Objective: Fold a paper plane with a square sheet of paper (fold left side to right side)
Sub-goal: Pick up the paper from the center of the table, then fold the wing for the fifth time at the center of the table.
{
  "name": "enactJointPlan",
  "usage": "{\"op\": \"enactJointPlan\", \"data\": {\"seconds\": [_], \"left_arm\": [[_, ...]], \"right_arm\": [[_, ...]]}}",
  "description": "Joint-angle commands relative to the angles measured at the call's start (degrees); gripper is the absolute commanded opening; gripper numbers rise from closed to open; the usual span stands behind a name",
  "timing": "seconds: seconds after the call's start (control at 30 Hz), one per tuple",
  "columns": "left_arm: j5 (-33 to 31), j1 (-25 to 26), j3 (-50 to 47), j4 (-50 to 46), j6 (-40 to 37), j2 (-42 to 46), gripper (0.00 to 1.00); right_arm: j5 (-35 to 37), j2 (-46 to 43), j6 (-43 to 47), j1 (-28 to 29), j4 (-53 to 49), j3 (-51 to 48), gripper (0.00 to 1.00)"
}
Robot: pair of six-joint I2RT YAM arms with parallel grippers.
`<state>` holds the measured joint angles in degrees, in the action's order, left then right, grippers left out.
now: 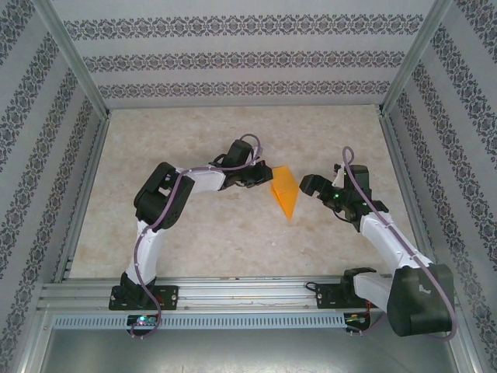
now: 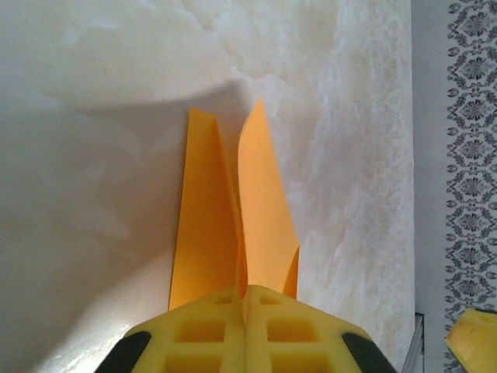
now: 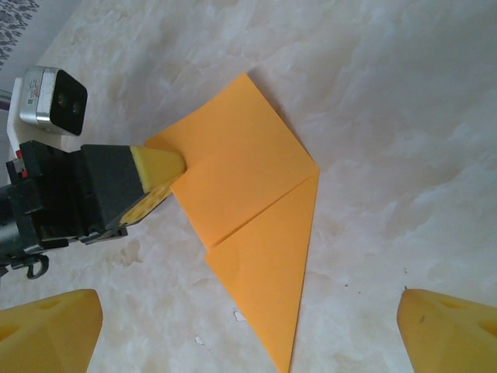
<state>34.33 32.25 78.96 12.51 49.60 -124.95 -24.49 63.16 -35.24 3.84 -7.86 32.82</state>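
The paper plane (image 1: 284, 192), bright orange and tapering to a point, is clamped at its wide end by the left gripper (image 1: 264, 180). The left wrist view shows two layers splaying apart beyond that gripper; the right wrist view shows a diagonal crease. The right gripper (image 1: 307, 185) stands wide, opposite the left gripper, above the tabletop (image 1: 194, 233).

Finding: no text, label, brand, number or sign can be read on any surface in view.
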Motion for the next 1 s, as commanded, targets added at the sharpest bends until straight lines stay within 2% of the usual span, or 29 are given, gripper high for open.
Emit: {"op": "enactJointPlan", "data": {"seconds": [0.0,0.2,0.43,0.57,0.67,0.83,0.97], "left_arm": [[1.97,-0.85,-3.15,5.07,-0.60,2.94,0.00],[6.42,-4.44,-14.83,12.02,-2.05,12.64,0.00],[16.03,-10.20,-27.24,16.29,-6.34,22.41,0.00],[23.03,-11.94,-30.57,20.03,-5.83,24.18,0.00],[25.88,-12.38,-31.69,21.69,-5.63,24.65,0.00],[26.22,-12.32,-31.12,17.48,-8.87,24.37,0.00],[27.14,-12.32,-30.96,19.20,-7.64,23.12,0.00]], "right_arm": [[-2.89,-0.89,1.80,-0.82,0.18,0.27,0.95],[-12.43,2.03,3.74,-0.85,3.72,1.69,0.92],[-26.53,12.65,3.58,0.90,12.75,2.90,0.93],[-28.84,19.03,3.60,4.19,16.38,4.59,0.94],[-29.84,23.23,3.60,6.48,19.69,5.89,0.94],[-30.91,29.13,4.38,8.06,22.37,7.76,0.92],[-32.48,33.45,4.59,9.11,24.02,9.09,0.89]]}}
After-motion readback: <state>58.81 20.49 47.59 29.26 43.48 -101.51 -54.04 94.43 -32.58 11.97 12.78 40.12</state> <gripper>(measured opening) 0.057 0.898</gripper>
